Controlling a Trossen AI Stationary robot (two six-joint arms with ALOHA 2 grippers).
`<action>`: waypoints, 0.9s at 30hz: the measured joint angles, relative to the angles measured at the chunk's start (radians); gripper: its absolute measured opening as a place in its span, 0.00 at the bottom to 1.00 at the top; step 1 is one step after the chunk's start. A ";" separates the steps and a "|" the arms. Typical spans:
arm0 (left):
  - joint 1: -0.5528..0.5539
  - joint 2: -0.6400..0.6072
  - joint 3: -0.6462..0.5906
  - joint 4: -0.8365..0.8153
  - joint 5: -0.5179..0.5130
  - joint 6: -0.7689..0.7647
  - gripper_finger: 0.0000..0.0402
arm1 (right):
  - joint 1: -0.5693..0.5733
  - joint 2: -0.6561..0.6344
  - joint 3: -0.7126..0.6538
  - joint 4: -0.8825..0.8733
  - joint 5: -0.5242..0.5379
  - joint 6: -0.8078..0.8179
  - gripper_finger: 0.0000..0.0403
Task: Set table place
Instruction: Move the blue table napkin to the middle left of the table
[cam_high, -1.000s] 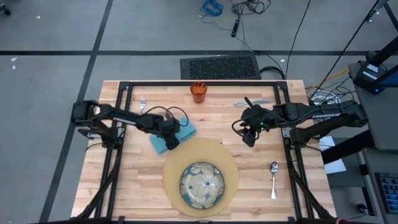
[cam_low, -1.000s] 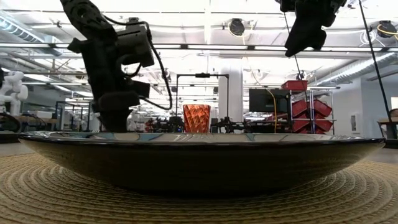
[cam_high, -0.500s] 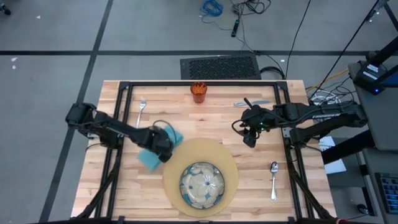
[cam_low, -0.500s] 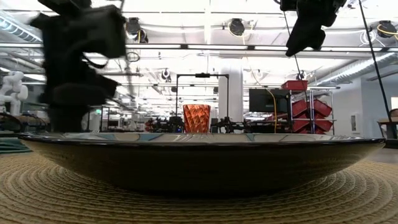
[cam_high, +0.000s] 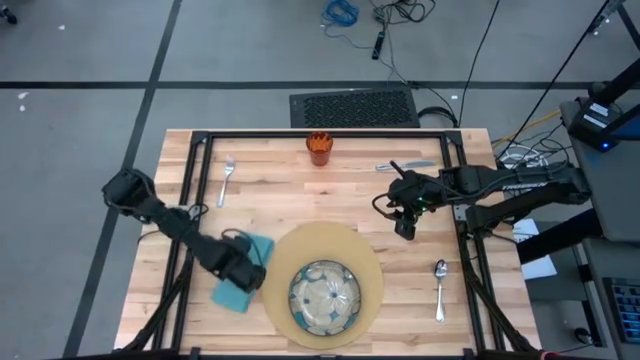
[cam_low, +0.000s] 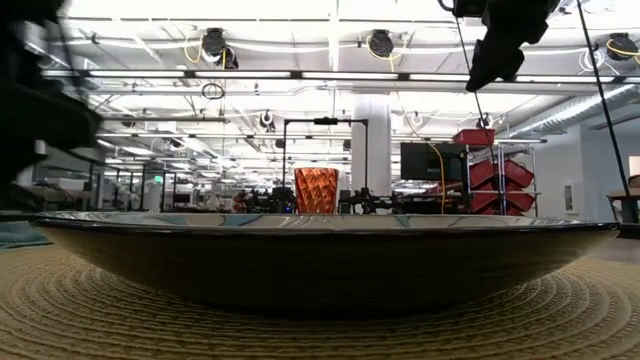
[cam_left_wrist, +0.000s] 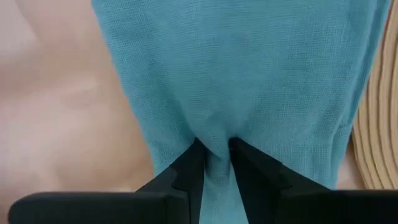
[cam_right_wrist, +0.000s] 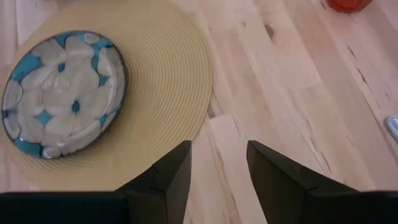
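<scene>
The teal napkin (cam_high: 243, 286) lies on the desk (cam_high: 280, 190) just beside the left rim of the round mat (cam_high: 368, 262), long axis slanting from that rim toward the near left corner. A fold of it is pinched right between the left arm's fingers (cam_left_wrist: 186, 171), clamped together on the cloth. The right arm's fingers (cam_right_wrist: 171, 171) hover apart and empty toward the right edge, well away.

Mat (cam_high: 322, 282) with dish (cam_high: 325, 296) fills table's (cam_high: 470, 310) near centre. Napkin (cam_high: 243, 285) and left gripper (cam_high: 247, 278) block its 9 o'clock edge. Bare wood open at 12 o'clock up to cup (cam_high: 319, 148). Spoon (cam_high: 440, 287) lies at 3 o'clock, fork (cam_high: 227, 179) at 10.
</scene>
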 joint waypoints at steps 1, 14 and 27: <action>-0.026 0.000 0.005 0.004 0.001 -0.052 0.17 | 0.004 0.000 0.000 -0.004 0.000 -0.003 0.36; -0.241 0.005 0.033 0.061 0.003 -0.512 0.17 | 0.067 0.000 0.000 -0.022 -0.001 -0.075 0.36; -0.201 0.005 0.035 0.129 -0.073 -0.501 0.17 | 0.066 0.000 0.000 -0.021 -0.001 -0.079 0.36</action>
